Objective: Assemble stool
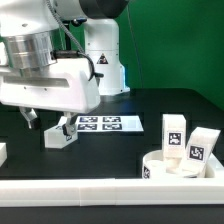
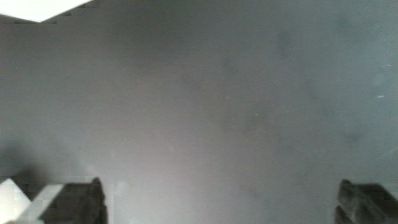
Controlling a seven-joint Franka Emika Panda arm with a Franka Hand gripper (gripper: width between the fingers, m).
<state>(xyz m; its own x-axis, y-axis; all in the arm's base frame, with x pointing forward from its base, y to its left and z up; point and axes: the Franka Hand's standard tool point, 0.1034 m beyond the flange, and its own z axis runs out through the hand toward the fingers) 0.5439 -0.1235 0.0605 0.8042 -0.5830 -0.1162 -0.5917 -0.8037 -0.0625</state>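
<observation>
My gripper is hanging low over the black table at the left of the exterior view, under the big white wrist housing. It is standing open and empty: in the wrist view the gripper is showing its two dark fingers set wide apart, with only bare table between them. I am not touching anything.

One block leg is lying on the table just beside my fingertips, toward the exterior view's right, with its tag facing the camera. A white sliver is showing next to one finger in the wrist view; I cannot tell what it is.

Past the leg, near frame centre, the marker board is lying flat.

The seat is sitting at the lower right, well apart from me. Two more legs are standing at it, the left one upright and the right one leaning, tags facing forward; I cannot tell whether they are on it or just behind.

A white rail is running along the bottom edge. A white piece is poking in at the left edge, cut off.
</observation>
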